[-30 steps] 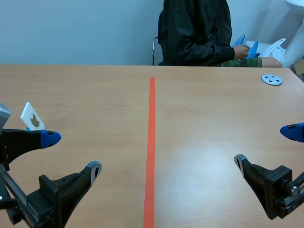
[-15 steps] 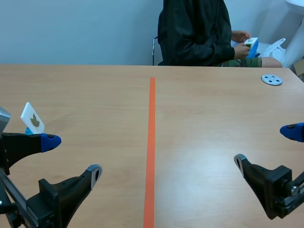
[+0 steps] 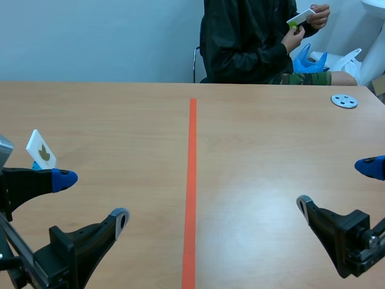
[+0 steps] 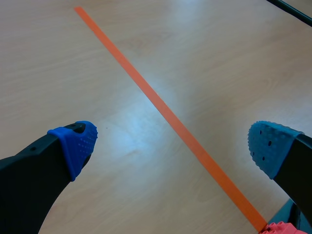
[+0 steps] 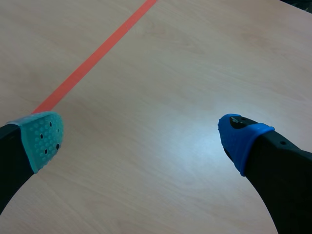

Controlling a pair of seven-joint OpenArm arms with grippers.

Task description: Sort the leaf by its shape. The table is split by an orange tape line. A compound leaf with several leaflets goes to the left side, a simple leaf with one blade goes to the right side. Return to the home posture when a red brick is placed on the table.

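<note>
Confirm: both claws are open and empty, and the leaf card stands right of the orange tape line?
No. The scene view shows the leaf card left of the orange tape line. The left claw and right claw are open and empty.

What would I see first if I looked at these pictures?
The orange tape line runs straight down the middle of the table. A small white leaf card stands on the left side, just past the open left gripper; the right gripper is open too, holding nothing. A person across the table holds up another card.
</note>
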